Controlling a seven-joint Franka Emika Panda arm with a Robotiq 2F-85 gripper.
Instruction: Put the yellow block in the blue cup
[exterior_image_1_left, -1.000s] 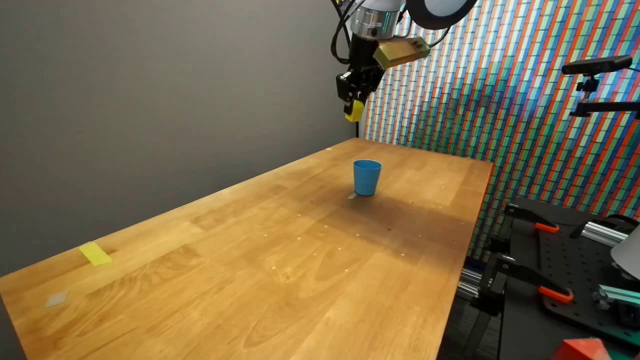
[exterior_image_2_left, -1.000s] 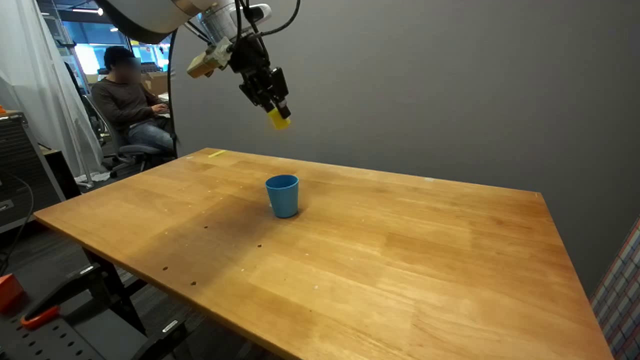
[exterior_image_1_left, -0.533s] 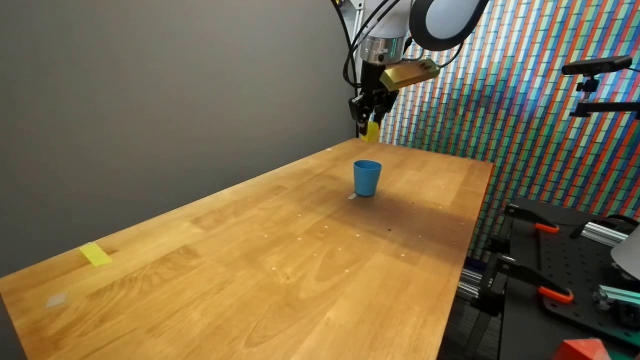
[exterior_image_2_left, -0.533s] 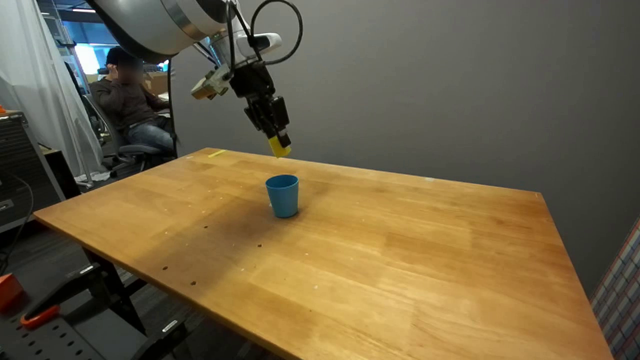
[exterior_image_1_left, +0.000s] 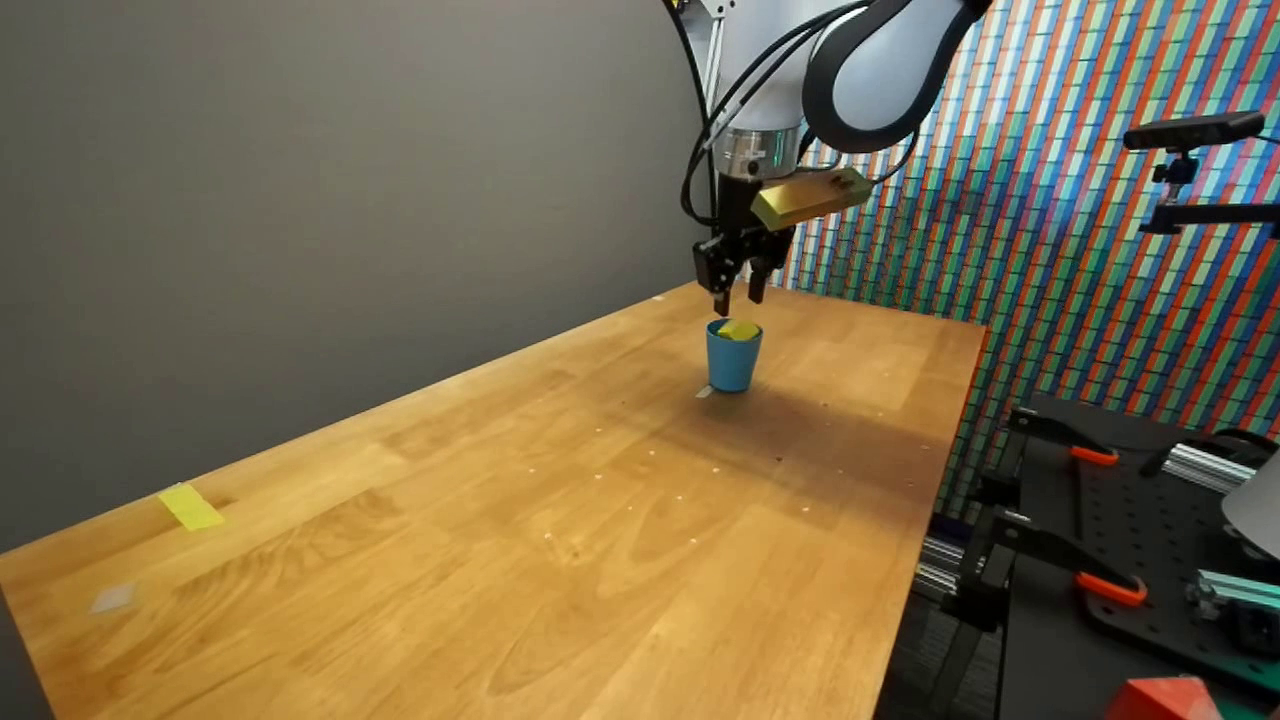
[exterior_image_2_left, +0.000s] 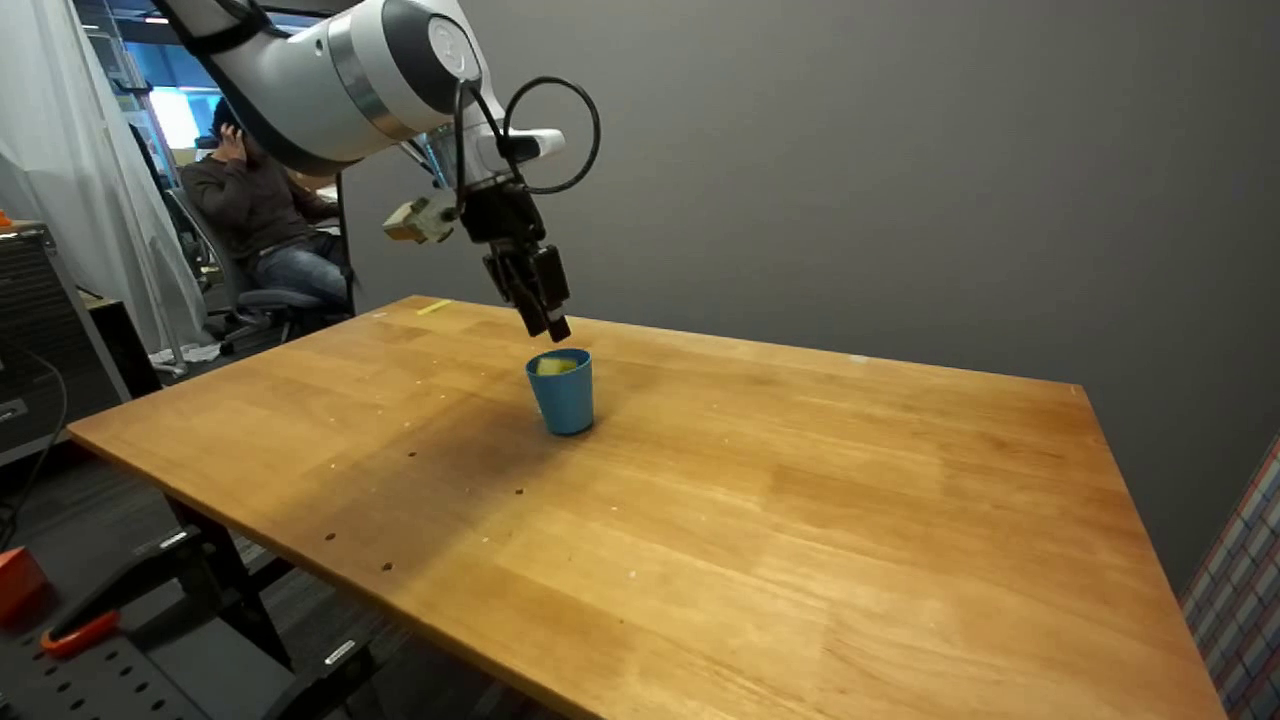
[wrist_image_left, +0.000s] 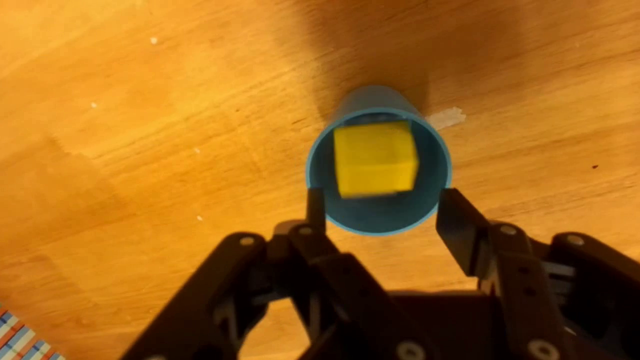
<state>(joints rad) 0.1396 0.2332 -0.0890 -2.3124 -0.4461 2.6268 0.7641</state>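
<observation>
The gripper (exterior_image_1_left: 739, 303) hangs just above the cup (exterior_image_1_left: 733, 366), its fingers (wrist_image_left: 459, 232) apart; in the wrist view one shows at either side of the rim. The block (wrist_image_left: 375, 159) is inside the cup, clear of both fingers. In the wrist view it sits toward the upper left of the opening, slightly blurred; how deep it lies cannot be told. The cup stands upright on the worktop (exterior_image_2_left: 850, 520), well in from the edges, with a pale scrap (wrist_image_left: 446, 118) just beside its base. By the edge along the grey wall (exterior_image_1_left: 350, 200), near a corner, lies a yellow patch (exterior_image_1_left: 191, 507); a paler patch (exterior_image_1_left: 112, 598) lies near the short edge at that corner. Past the long edge opposite the wall stands a black bench (exterior_image_1_left: 1060, 650) with two clamps (exterior_image_1_left: 1065, 556). Beyond the short edge by the yellow patch, a person (exterior_image_2_left: 250, 215) sits, hand (exterior_image_2_left: 231, 145) at the head.
</observation>
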